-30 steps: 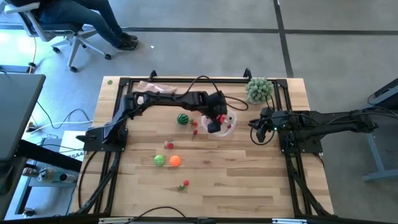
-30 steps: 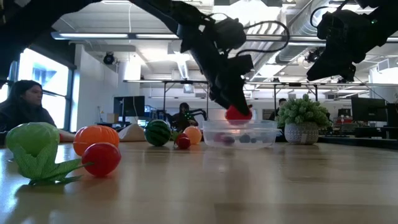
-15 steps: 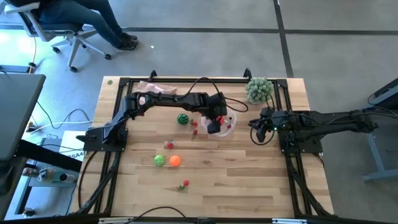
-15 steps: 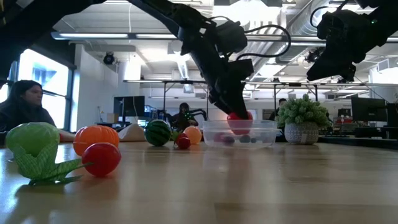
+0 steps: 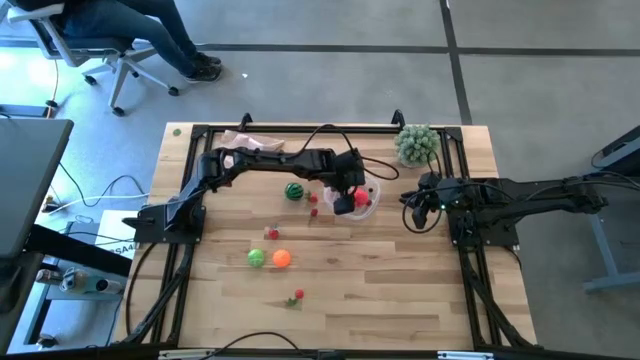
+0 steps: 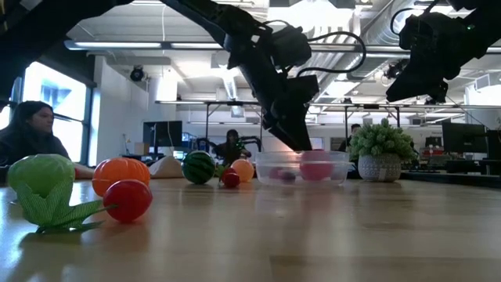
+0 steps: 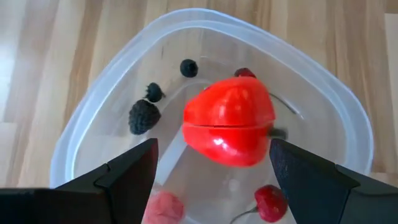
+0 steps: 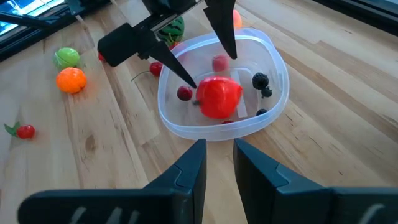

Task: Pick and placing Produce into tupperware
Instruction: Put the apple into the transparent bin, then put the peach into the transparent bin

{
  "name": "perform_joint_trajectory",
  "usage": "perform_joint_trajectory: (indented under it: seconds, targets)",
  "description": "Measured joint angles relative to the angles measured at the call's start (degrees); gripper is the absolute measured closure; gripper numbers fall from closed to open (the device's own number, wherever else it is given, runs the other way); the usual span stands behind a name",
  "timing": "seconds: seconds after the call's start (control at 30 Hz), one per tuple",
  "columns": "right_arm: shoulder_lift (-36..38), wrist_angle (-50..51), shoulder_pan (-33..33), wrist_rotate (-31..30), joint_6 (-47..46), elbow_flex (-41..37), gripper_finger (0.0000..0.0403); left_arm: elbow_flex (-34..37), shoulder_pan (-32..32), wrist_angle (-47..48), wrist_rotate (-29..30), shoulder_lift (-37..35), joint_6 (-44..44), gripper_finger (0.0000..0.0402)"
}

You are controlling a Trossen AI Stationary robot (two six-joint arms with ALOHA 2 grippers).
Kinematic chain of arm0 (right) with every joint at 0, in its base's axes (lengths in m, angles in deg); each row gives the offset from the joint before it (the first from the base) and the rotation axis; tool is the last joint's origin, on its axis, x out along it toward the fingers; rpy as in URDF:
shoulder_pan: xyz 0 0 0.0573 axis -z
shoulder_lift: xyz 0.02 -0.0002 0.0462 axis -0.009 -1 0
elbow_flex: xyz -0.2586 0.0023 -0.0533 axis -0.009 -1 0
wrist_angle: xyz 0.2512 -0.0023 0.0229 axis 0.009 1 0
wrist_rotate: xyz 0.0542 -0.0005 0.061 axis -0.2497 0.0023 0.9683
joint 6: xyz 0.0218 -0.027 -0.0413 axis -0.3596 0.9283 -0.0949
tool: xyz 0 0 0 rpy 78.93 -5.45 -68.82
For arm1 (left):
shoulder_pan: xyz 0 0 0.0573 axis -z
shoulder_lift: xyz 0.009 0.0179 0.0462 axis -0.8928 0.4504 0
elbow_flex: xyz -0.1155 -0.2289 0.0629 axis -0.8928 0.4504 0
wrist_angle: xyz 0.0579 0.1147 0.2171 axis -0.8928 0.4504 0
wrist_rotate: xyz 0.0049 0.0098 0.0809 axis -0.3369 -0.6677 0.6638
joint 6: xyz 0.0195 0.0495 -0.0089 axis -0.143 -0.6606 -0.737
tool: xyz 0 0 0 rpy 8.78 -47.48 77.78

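The tupperware, a clear tub with a whitish rim, stands right of the table's middle. A red piece of produce lies inside it among dark berries and small red fruits. My left gripper hangs open just over the tub, one finger on either side of the red piece and above it. A striped green ball, an orange ball and a green ball rest on the table. My right gripper waits at the right, slightly open, holding nothing.
A bushy pale-green plant in a pot stands at the far right corner. A beige cloth lies at the far left. Small red pieces lie left of the tub, and another lies toward the near edge. A person sits beyond the table.
The red piece was between my left gripper's fingertips just above the tub. It has dropped out of them and now lies on the tub's floor. The gripper has stayed over the tub.
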Motion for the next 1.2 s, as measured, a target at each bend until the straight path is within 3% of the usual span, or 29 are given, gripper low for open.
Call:
perform_joint_trajectory:
  seconds: [0.4, 0.57, 0.7, 0.77, 0.93, 1.1, 1.2]
  targets:
    - [0.0, -0.1, 0.0, 0.0, 0.0, 0.0, 0.0331, 0.0, -0.1, 11.7, 0.5, -8.1, 4.3, 0.0103]
    - [0.0, -0.2, 0.0, 0.0, 0.0, 0.0, 0.0331, 0.0, -2.5, 15.9, 8.3, -12.0, 11.1, 0.0103]
    - [0.0, -0.2, 0.0, 0.0, -1.3, 0.0, 0.0331, 0.0, -8.2, 18.9, 15.6, -12.2, 26.6, 0.0103]
    - [0.0, -0.2, 0.0, 0.0, -2.4, 0.0, 0.0331, 0.0, -11.4, 20.6, 14.2, -12.2, 34.8, 0.0103]
    - [0.0, 0.0, 0.0, 0.0, -3.5, 0.0, 0.0331, 0.0, -16.5, 20.5, 4.0, -10.9, 47.3, 0.0103]
    - [0.0, 0.0, 0.0, 0.1, -3.3, 0.0, 0.0331, 0.0, -18.7, 21.5, -4.5, -10.4, 50.6, 0.0103]
    - [0.0, 0.0, 0.0, 0.1, -3.1, 0.0, 0.0331, 0.0, -18.7, 23.5, -4.1, -10.2, 51.6, 0.0103]
